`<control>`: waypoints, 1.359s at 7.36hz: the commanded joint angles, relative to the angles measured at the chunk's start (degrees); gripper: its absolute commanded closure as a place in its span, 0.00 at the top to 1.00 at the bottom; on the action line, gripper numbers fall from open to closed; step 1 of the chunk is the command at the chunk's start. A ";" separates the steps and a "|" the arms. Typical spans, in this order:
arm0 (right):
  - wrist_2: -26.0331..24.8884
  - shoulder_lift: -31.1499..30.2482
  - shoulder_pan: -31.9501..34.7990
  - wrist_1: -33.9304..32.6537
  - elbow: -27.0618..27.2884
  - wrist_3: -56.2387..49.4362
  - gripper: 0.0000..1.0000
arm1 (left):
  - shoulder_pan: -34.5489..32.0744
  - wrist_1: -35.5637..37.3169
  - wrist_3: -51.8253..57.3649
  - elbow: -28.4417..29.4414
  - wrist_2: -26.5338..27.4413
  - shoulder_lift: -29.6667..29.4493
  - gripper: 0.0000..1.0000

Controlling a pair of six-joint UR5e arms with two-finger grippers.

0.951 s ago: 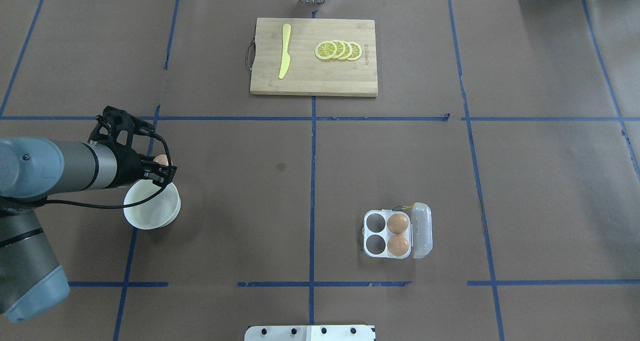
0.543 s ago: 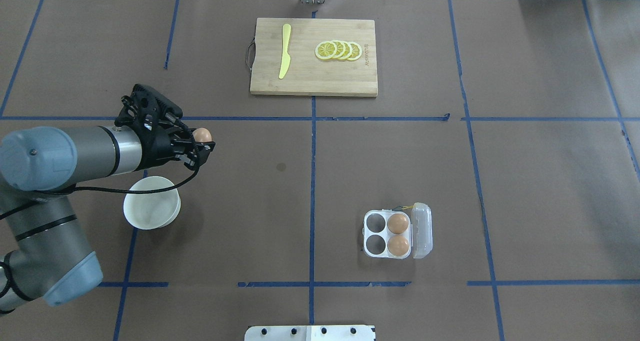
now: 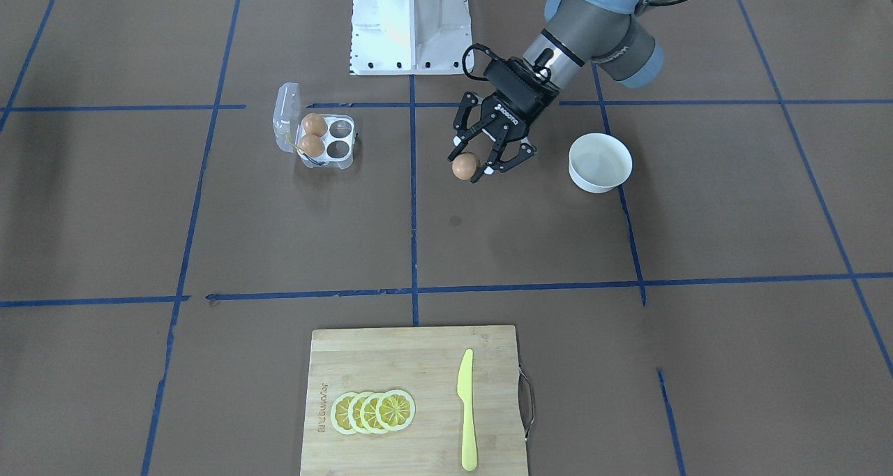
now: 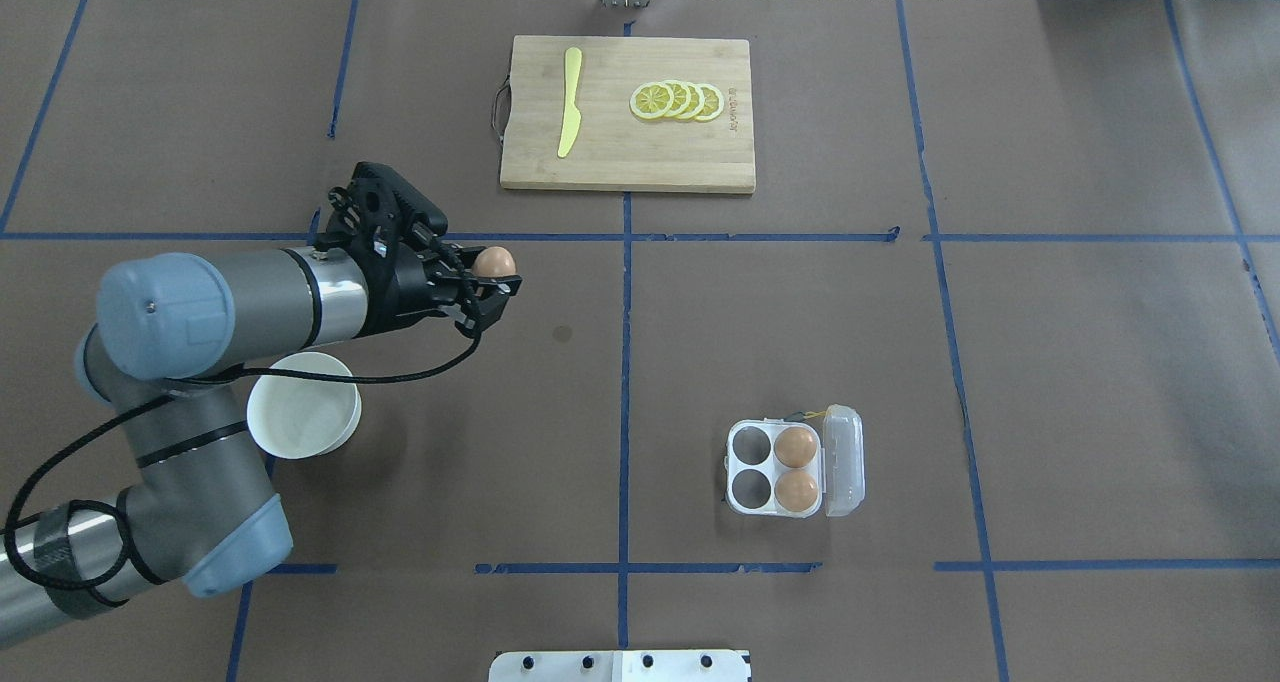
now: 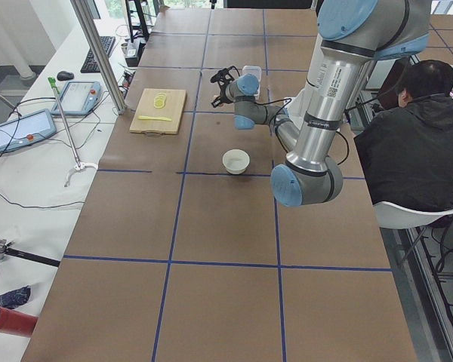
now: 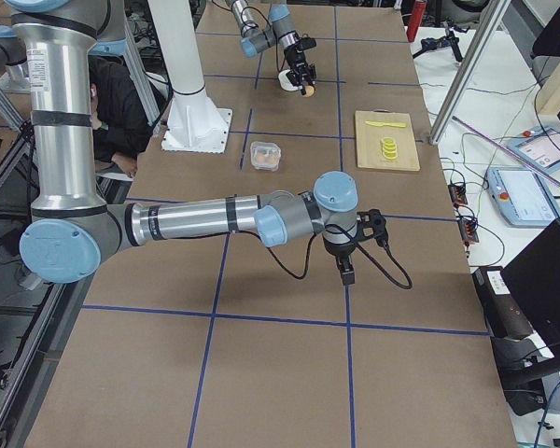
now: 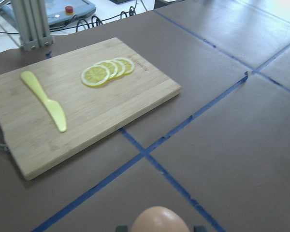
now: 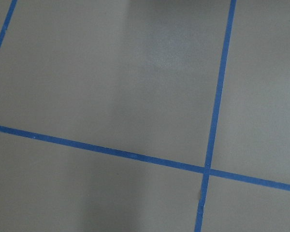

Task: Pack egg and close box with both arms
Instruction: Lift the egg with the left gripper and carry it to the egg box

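My left gripper [image 4: 496, 276] is shut on an orange-brown egg [image 4: 494, 260] and holds it above the table, right of and beyond the white bowl. The front view shows the egg [image 3: 464, 166] between the black fingers, and the left wrist view shows it at the bottom edge [image 7: 159, 220]. The clear box [image 4: 750, 468] stands open at the near right, its lid [image 4: 843, 462] folded out to the right. Two eggs [image 4: 796, 447] fill its right cups; the two left cups are empty. My right gripper [image 6: 346, 272] shows only in the right side view, open and empty.
A round white bowl [image 4: 303, 419] stands under my left forearm and looks empty. A wooden cutting board [image 4: 628, 152] at the far middle carries lemon slices [image 4: 678, 100] and a yellow knife [image 4: 570, 102]. The white base block [image 3: 408, 22] sits at the robot's side.
My left gripper has lifted away from the bowl and moved right and farther out with the egg in it. The box has not moved.
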 commanded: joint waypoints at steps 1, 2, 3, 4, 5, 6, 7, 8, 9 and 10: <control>0.00 -0.01 0.00 0.00 -0.23 -0.06 1.00 | 5.49 -14.32 10.65 7.74 4.99 -2.40 0.00; 0.00 -0.01 0.00 0.00 -0.32 -0.06 1.00 | 6.81 -20.76 11.56 12.83 5.18 -4.76 0.00; 0.00 -0.01 0.00 0.00 -0.32 -0.06 1.00 | 8.30 -21.34 13.66 15.67 6.57 -8.52 0.00; -0.09 -0.01 0.00 0.00 -0.40 -0.15 1.00 | 10.84 -21.52 15.59 20.05 9.89 -13.52 0.00; -0.09 -0.09 0.00 0.00 -0.49 -0.15 1.00 | 11.47 -21.61 15.70 24.01 11.23 -17.48 0.00; -0.17 -0.09 0.00 0.00 -0.58 -0.15 1.00 | 11.91 -21.70 16.48 25.00 10.89 -18.57 0.00; -0.18 -0.09 0.00 0.00 -0.58 -0.15 1.00 | 12.44 -21.96 17.71 25.45 10.72 -19.36 0.00; -0.26 -0.09 0.00 0.00 -0.76 -0.15 1.00 | 12.79 -21.96 18.15 26.93 10.54 -20.68 0.00; -0.26 -0.09 0.00 0.00 -0.84 -0.15 1.00 | 12.80 -21.96 18.16 28.17 10.10 -21.30 0.14; -0.26 -0.09 0.00 0.00 -0.85 -0.15 1.00 | 12.80 -21.96 18.16 28.18 9.40 -21.30 0.18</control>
